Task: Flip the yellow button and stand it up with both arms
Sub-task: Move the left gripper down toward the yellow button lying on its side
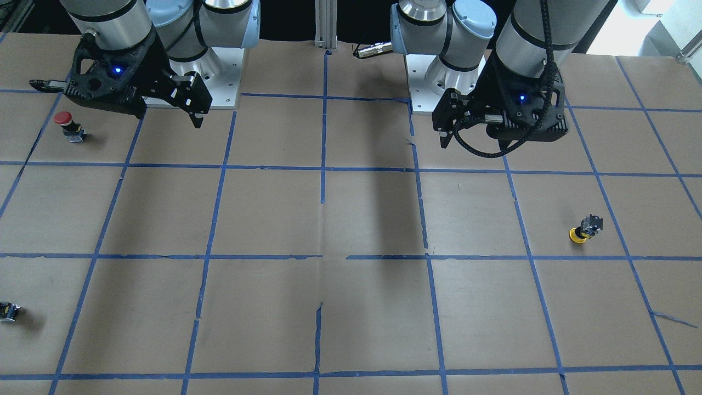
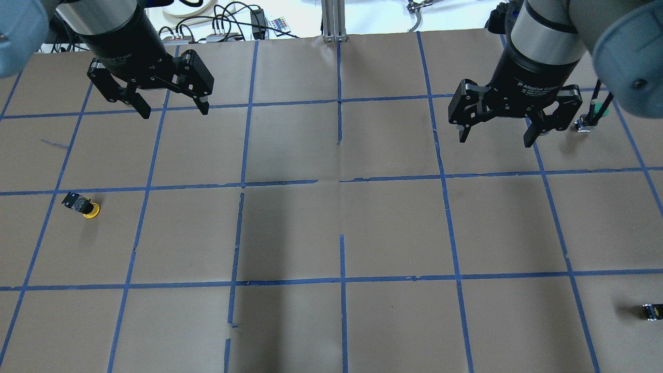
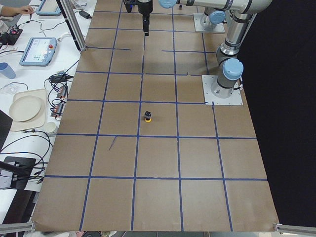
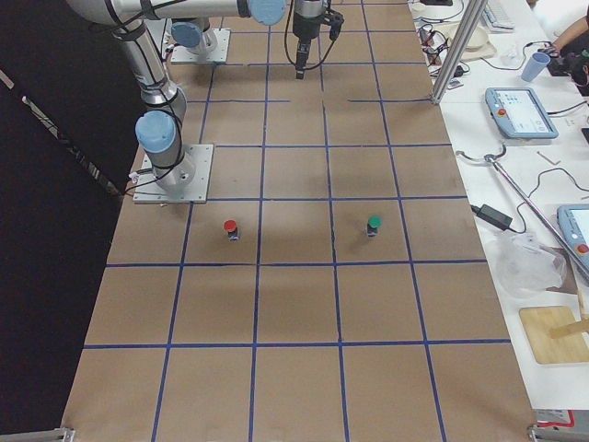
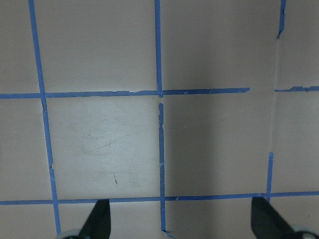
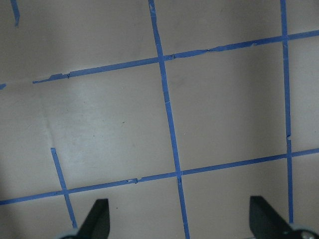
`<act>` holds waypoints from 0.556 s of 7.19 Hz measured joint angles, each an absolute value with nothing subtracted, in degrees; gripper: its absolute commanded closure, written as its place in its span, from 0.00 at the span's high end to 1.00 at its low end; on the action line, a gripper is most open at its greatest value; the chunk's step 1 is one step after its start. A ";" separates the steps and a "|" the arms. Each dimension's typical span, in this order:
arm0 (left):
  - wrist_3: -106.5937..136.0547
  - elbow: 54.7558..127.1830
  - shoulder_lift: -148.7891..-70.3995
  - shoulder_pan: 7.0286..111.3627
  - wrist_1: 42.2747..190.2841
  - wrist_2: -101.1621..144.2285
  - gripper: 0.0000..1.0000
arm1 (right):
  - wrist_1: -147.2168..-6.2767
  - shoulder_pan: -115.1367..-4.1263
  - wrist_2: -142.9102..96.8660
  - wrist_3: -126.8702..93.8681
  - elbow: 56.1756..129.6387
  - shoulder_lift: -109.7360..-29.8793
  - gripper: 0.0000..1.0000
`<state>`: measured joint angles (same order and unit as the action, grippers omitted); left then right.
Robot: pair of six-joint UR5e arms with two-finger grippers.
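The yellow button (image 2: 83,205) sits on the brown paper at the robot's far left. It also shows in the front view (image 1: 583,229) and the left side view (image 3: 147,116). It appears to rest on its yellow cap with the black body up. My left gripper (image 2: 175,112) is open and empty, high above the table, to the right of the button. My right gripper (image 2: 494,141) is open and empty on the other half. Both wrist views show only taped paper between open fingertips (image 5: 99,221) (image 6: 98,219).
A red-capped button (image 1: 68,125) stands near the right arm's base. A green-capped button (image 2: 595,111) stands just right of the right gripper. The red-capped button's black body shows at the near right edge. Blue tape lines grid the paper.
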<state>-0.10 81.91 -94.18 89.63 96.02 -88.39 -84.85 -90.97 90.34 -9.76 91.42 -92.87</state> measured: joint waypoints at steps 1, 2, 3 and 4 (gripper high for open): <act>-0.14 81.48 -94.34 89.52 95.81 -88.24 1.00 | -84.86 -90.97 90.20 -9.77 91.39 -92.91 1.00; -0.42 81.32 -94.23 89.52 95.60 -88.19 1.00 | -84.93 -90.97 90.17 -9.79 91.32 -92.86 1.00; -0.57 81.64 -94.25 89.53 95.51 -88.26 1.00 | -84.97 -90.95 90.30 -9.79 91.30 -92.76 1.00; -0.82 81.98 -94.25 89.43 95.51 -88.52 1.00 | -84.98 -90.92 90.44 -9.82 91.30 -92.69 1.00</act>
<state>-0.82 81.98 -94.25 89.43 95.51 -88.52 -84.98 -90.92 90.44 -9.82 91.30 -92.69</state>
